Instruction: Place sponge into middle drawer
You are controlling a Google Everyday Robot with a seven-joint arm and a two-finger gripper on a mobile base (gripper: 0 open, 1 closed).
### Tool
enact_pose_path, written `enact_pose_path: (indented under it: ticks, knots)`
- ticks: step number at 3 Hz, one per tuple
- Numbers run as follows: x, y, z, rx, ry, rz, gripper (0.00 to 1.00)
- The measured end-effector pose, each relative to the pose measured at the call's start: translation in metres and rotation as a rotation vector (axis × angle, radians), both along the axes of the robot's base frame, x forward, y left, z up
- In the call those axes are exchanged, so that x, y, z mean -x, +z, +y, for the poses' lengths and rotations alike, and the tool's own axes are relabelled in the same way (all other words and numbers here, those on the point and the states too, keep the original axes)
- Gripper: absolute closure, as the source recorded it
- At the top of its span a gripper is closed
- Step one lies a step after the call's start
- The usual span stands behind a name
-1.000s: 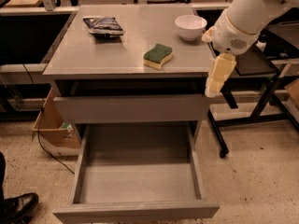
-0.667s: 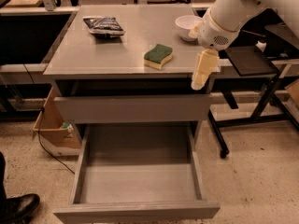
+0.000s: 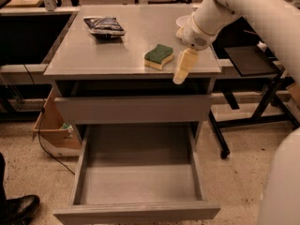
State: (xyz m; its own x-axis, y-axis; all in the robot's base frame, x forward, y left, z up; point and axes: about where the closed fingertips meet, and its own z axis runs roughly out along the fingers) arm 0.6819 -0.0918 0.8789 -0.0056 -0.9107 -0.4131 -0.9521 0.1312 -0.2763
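Observation:
The sponge, dark green on top with a pale yellow body, lies on the grey table top near its front right. The gripper hangs from the white arm just right of the sponge, over the table's front edge, not touching it. The middle drawer is pulled open below, with a bare flat grey floor and low side walls.
A dark shiny snack bag lies at the table's back left. A white bowl is mostly hidden behind the arm. A shut drawer front sits above the open drawer. A cardboard box and a shoe are at left, a black stand at right.
The arm has swung left, bringing the gripper from the table's right edge to just beside the sponge. The sponge and drawer have not moved.

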Motion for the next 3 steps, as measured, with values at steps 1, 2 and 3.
enact_pose_path:
  ticks: [1,2,3]
  knots:
    - [-0.029,-0.02,0.015,-0.065,-0.057,0.034,0.0]
    - [-0.046,-0.031,0.023,-0.101,-0.098,0.061,0.0]
    - [-0.059,-0.042,0.034,-0.133,-0.131,0.094,0.0]
